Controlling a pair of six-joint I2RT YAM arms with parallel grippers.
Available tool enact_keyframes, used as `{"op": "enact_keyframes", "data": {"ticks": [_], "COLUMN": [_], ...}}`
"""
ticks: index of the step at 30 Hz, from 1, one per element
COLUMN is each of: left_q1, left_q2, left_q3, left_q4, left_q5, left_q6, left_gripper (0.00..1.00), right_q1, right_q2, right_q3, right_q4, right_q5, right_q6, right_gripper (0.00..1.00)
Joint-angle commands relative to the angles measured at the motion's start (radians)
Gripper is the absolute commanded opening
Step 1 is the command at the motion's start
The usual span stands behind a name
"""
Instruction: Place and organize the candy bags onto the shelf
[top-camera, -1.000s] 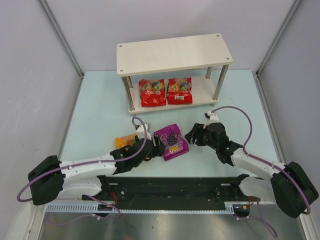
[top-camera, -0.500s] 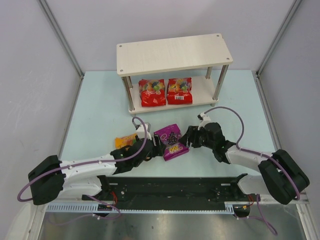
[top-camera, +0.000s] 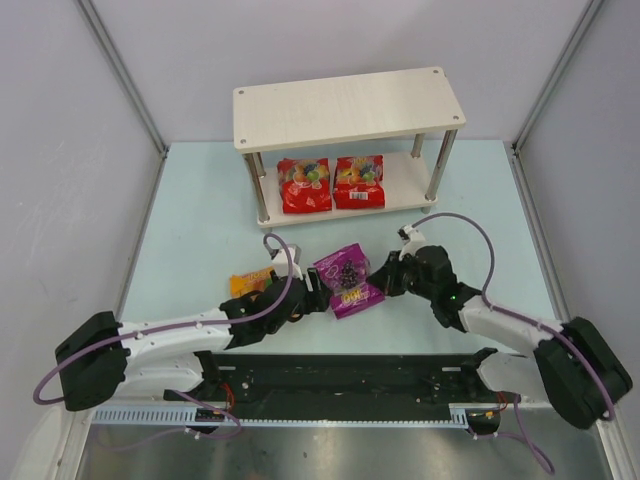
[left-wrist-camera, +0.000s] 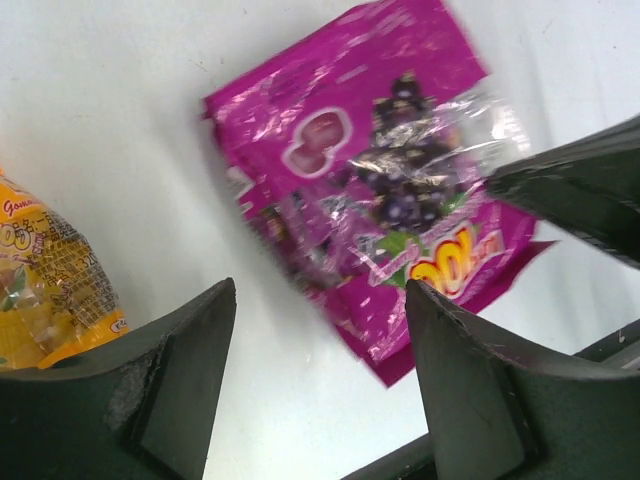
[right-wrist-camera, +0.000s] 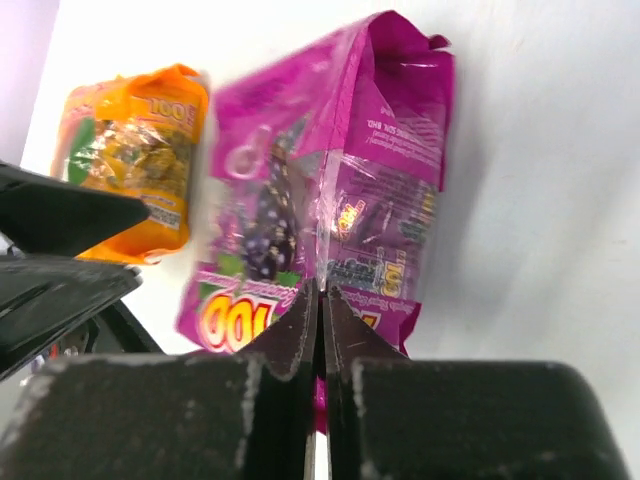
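In front of the shelf (top-camera: 350, 105), the right gripper (right-wrist-camera: 320, 300) was pinched shut on an edge of the purple bag (top-camera: 347, 280), the left gripper (left-wrist-camera: 318, 330) wide and empty. Pickup seemed in hand; next, a lift onto the shelf.

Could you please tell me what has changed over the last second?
The right gripper moved left to the purple bag and shut on its right edge, turning the bag slightly. The left gripper stayed open beside the orange bag, and the two red bags stayed on the shelf, on its lower board.
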Motion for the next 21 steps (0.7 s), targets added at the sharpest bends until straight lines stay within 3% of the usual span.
{"op": "enact_keyframes", "data": {"ticks": [1,7,15,21], "left_q1": [-0.006,-0.006,-0.004,-0.003], "left_q2": [-0.028,-0.037,-0.068,-0.084], "left_q3": [0.009,0.009,0.006,0.003], "left_q4": [0.018,0.013,-0.017,-0.030], "left_q5": [-0.005,-0.011,-0.029,-0.047], "left_q6": [0.003,0.013,0.025,0.033], "left_gripper": [0.74,0.74,0.74,0.75], "right_q1": [-0.003,0.011,0.145,0.228], "right_q2": [-0.216,-0.286,-0.100,-0.017], "right_q3": [0.092,0.270,0.511,0.584], "right_q4": [-0.121,-0.521,-0.801,-0.903], "right_q5": [0.140,0.420,0.794,0.853], "right_q6": [-0.111,-0.269,-0.283,-0.357], "right_gripper": [0.00,0.00,0.00,0.00]}}
